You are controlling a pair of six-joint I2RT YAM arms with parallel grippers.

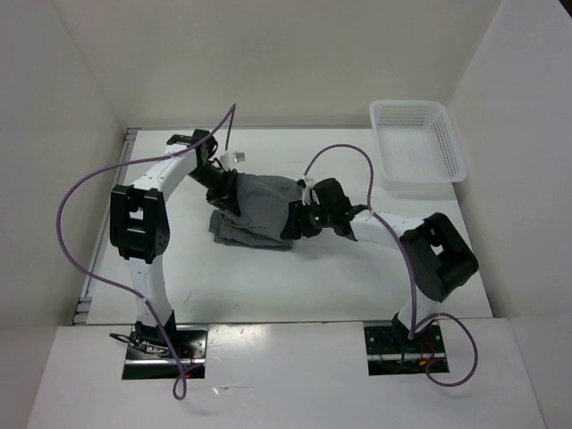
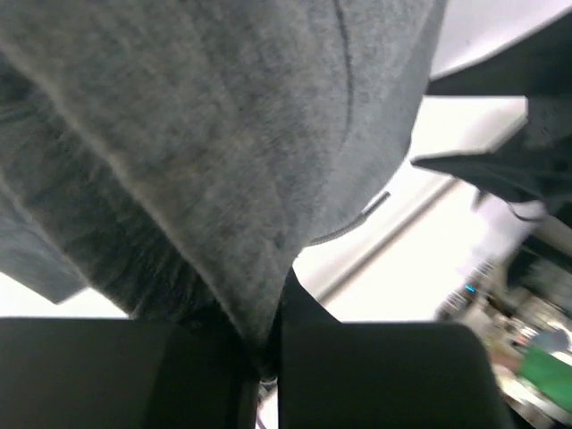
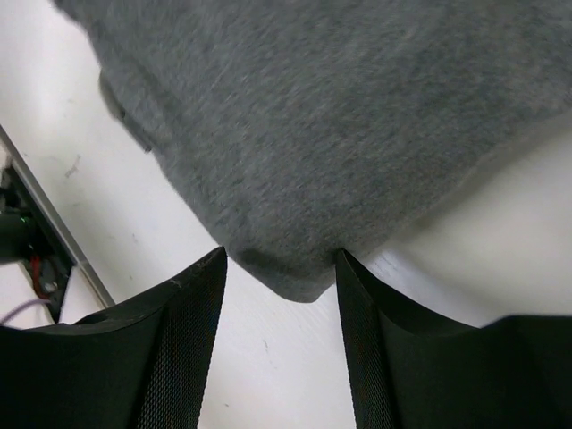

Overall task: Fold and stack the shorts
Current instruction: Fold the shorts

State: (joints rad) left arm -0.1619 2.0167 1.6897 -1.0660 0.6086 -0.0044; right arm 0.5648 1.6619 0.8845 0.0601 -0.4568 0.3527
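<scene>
The grey shorts [image 1: 259, 207] lie partly folded at the table's middle, between my two grippers. My left gripper [image 1: 223, 183] is shut on the shorts' left edge; in the left wrist view the grey fabric [image 2: 223, 152] hangs pinched between the black fingers [image 2: 357, 375]. My right gripper [image 1: 299, 217] is at the shorts' right edge and is open. In the right wrist view a corner of the grey fabric [image 3: 304, 134] lies on the table between the spread fingers [image 3: 174, 349], not gripped.
A white perforated basket [image 1: 416, 143] stands at the back right corner. White walls close the table at the left, back and right. Purple cables loop above both arms.
</scene>
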